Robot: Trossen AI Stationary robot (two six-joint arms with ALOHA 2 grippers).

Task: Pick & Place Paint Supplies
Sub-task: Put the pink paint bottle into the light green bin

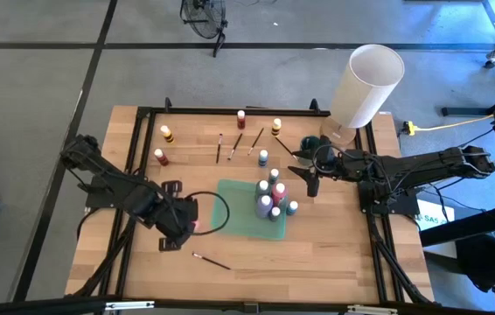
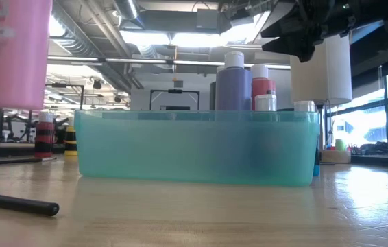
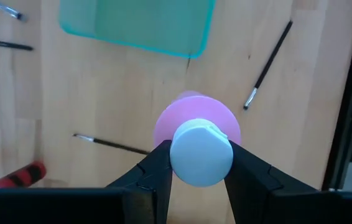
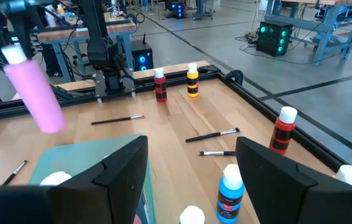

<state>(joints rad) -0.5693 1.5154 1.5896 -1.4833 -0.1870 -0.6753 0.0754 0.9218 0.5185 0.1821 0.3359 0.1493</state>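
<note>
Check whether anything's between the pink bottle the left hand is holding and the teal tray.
Nothing visible blocks it. The left hand holds the pink bottle above bare wood, beside the teal tray's empty end; the bottles already inside cluster at its far end.

wooden table has a teal tray by the right gripper, loose brushes and paint bottles beyond it
</note>
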